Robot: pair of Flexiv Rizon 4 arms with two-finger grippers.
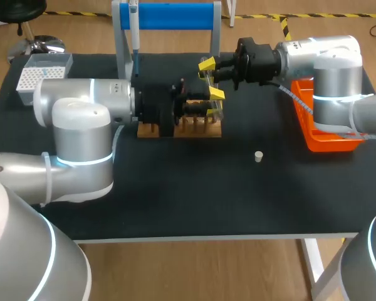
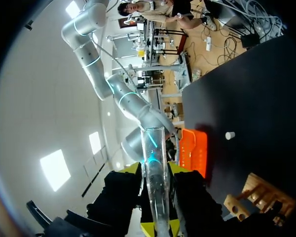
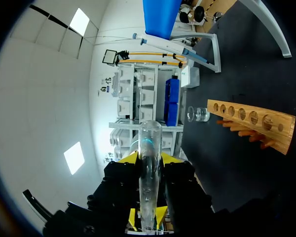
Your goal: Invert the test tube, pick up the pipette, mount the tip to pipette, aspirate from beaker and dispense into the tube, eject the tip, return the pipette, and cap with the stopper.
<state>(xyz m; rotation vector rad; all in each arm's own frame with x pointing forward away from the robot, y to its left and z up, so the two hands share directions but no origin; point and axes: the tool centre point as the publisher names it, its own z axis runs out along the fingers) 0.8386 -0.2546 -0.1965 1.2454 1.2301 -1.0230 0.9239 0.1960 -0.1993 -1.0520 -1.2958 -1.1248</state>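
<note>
One clear glass test tube, smooth and round-bottomed, is clamped by my right gripper, with my left gripper still closing around it, close over the one wooden rack with its row of round holes. One small white cylindrical stopper lies at the rack's four o'clock. One orange plastic tray lies at its three o'clock.

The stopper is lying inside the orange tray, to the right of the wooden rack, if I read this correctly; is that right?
Not quite: the stopper lies on the bare black table, beside the orange tray and apart from it, not inside. It is indeed to the right of the wooden rack. The head view shows this.
</note>
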